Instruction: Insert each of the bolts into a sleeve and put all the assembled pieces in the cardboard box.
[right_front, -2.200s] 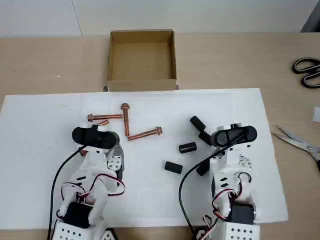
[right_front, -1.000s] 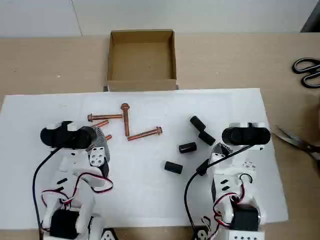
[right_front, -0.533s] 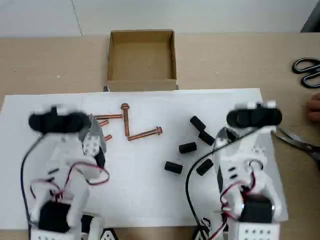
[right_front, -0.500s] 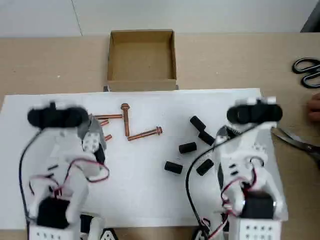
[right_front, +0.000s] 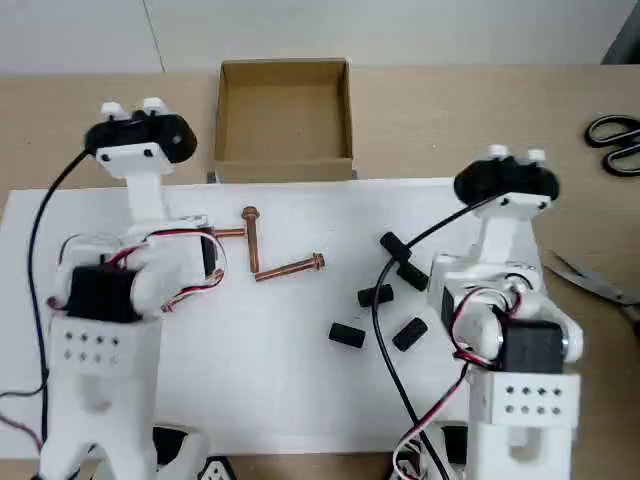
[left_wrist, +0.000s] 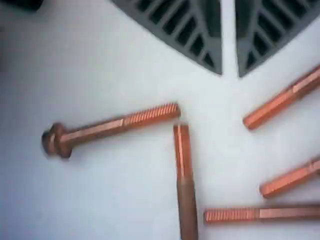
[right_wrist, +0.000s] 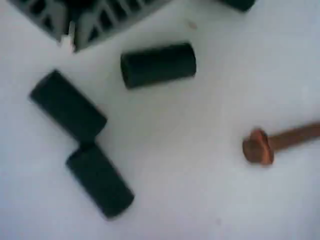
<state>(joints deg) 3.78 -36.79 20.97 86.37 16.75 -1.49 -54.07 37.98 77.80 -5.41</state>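
Currently in stock: 5 bolts, 5 sleeves, 0 assembled

Item 1, bolts (left_wrist: 110, 127): 5 copper-coloured pieces, loose and bare, scattered at odd angles on the left half of the white sheet (right_front: 280, 390). 1 of them lies farther toward the middle (right_front: 290, 267).

Item 2, sleeves (right_front: 375, 295): 5 short black tubes lying on their sides on the right half of the sheet. 2 of them touch end to end (right_wrist: 100, 180), and none carries a bolt.

Item 3, cardboard box (right_front: 285, 168): open-topped with nothing inside. It sits on the table (right_front: 450, 110) just beyond the sheet's far edge, midway between the arms, presumably so either can reach it.

Item 4, left gripper (left_wrist: 229, 72): hangs over the bolts, jaws drawn to a slim slit, holding nothing.

Item 5, right gripper (right_wrist: 70, 44): hangs above the sleeves, jaws closed, likewise empty.

The split looks deliberate. Each arm sits over 1 kind of part, so 1 can lift a bolt and the other a sleeve for mating.

Sundries: 2 pairs of scissors (right_front: 612, 132) on the bare table at the right, beside the sheet.
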